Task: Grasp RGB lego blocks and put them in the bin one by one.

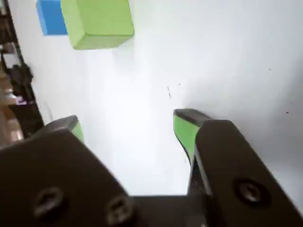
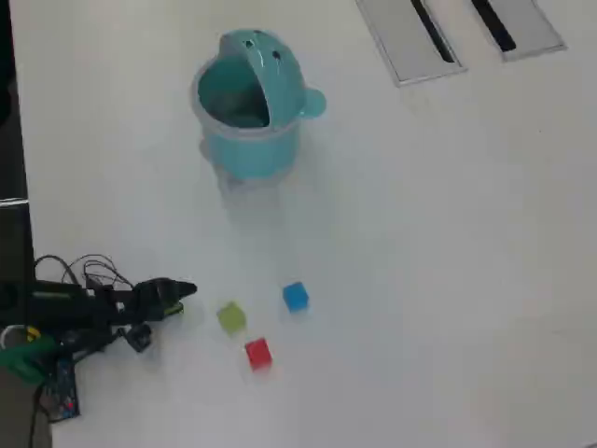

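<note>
- Reaching toward the first pick: the gripper (image 2: 187, 290) is sitting low over the white table (image 2: 420, 233) at the left of the overhead view, with its tip pointing at the yellow-green block (image 2: 231, 317) and stopping short of it; nothing is lying between the jaws.
- Showing the jaws spread: in the wrist view the gripper (image 1: 128, 125) is presenting its two green-lined tips well apart, with bare table between them.
- Lying loose in a small cluster: the blue block (image 2: 295, 296) is sitting to the right of the yellow-green one, and the red block (image 2: 258, 353) is sitting below and between them; all three are apart from one another and none is touching the gripper.
- Appearing ahead in the wrist view: the yellow-green block (image 1: 97, 21) is filling the upper left, with the blue block (image 1: 51, 16) just behind it; red is not showing there.
- Waiting well apart from the cubes: the teal bin (image 2: 250, 117) is standing toward the top of the overhead view with its lid tipped back; its visible interior is looking empty, so I am judging no block delivered.
- Calling next, by my reading, for an advance that is bringing the yellow-green block between the spread tips before closing.
</note>
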Robot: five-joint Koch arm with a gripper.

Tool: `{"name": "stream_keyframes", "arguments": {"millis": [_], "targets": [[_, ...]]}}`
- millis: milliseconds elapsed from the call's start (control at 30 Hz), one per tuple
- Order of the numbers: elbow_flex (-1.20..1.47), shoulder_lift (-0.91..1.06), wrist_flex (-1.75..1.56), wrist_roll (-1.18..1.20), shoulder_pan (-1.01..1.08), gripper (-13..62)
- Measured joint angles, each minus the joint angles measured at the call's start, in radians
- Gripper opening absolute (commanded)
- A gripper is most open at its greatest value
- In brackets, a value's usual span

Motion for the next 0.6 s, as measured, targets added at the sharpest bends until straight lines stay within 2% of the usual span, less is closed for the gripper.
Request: {"name": "stream_keyframes", "arguments": {"millis": [600], "targets": [[0.0, 0.0, 0.0, 0.0, -0.009, 34.6]]}}
